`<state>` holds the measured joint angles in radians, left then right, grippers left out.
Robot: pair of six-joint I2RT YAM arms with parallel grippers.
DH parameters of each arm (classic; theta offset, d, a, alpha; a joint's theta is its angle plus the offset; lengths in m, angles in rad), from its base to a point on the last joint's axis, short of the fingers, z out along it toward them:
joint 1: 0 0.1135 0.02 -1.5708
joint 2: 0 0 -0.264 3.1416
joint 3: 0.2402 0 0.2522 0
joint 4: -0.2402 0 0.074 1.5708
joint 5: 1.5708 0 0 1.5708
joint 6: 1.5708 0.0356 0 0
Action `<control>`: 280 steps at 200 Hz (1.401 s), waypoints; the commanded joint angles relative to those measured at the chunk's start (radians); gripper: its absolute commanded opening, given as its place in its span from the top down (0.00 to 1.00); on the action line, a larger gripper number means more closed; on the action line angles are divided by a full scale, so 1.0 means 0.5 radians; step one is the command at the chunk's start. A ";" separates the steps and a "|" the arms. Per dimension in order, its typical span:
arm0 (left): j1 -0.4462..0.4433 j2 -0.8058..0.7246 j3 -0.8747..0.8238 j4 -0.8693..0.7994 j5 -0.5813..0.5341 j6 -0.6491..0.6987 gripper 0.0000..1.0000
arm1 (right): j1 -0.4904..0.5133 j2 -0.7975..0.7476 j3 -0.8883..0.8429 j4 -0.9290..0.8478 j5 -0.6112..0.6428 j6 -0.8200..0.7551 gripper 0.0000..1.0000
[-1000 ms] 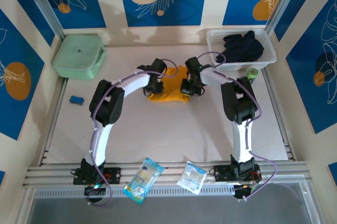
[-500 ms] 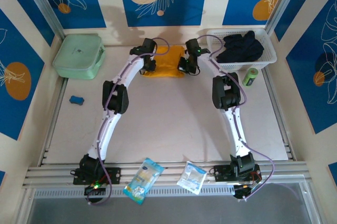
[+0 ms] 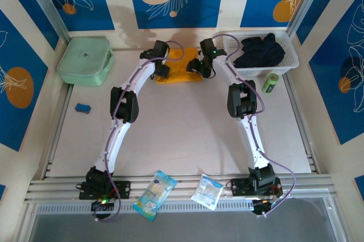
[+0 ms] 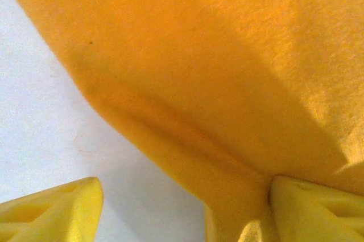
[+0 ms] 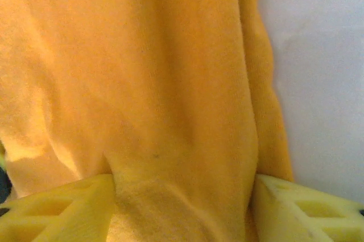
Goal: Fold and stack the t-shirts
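The bright orange-yellow t-shirt [image 3: 181, 64] lies folded at the back of the table, between my two grippers. My left gripper [image 3: 164, 71] is at its left edge. In the left wrist view the left gripper [image 4: 187, 213] is open, with bare table beside the left fingertip [image 4: 57, 208] and the t-shirt's [image 4: 227, 82] edge against the right one. My right gripper [image 3: 197, 66] is at the shirt's right edge. In the right wrist view the right gripper [image 5: 183, 208] stands open, a thick fold of the t-shirt [image 5: 159, 82] filling the gap between its fingers.
A white basket [image 3: 230, 40] with dark clothes [image 3: 259, 51] stands at the back right, a green roll [image 3: 271, 82] in front of it. The mint-green zip case [image 3: 85, 60] is back left, a small blue object [image 3: 83, 107] on the left. Two packets [image 3: 154, 193] [image 3: 207, 192] lie by the near rail.
Both arms carried the orange-yellow shirt from the table's middle to the back over the last second. Since half a second ago the right gripper has shifted slightly left.
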<state>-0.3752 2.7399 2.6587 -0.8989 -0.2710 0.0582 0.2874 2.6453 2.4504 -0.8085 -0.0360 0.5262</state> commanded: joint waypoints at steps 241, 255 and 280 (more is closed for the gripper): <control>0.166 -3.146 -4.861 3.559 -0.336 0.202 0.01 | -0.220 -3.128 -4.466 2.945 0.623 -0.940 0.01; 0.169 -2.876 -4.908 3.895 -0.282 0.351 0.01 | -0.240 -3.080 -4.459 2.993 0.562 -0.980 0.01; 0.257 -2.495 -4.865 4.163 -0.067 0.251 0.01 | -0.294 -2.847 -4.480 3.372 0.499 -1.007 0.01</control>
<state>-0.2886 1.3808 0.2161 0.8791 -0.4229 0.1963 0.1646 1.1458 0.2028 0.5713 0.2504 0.0746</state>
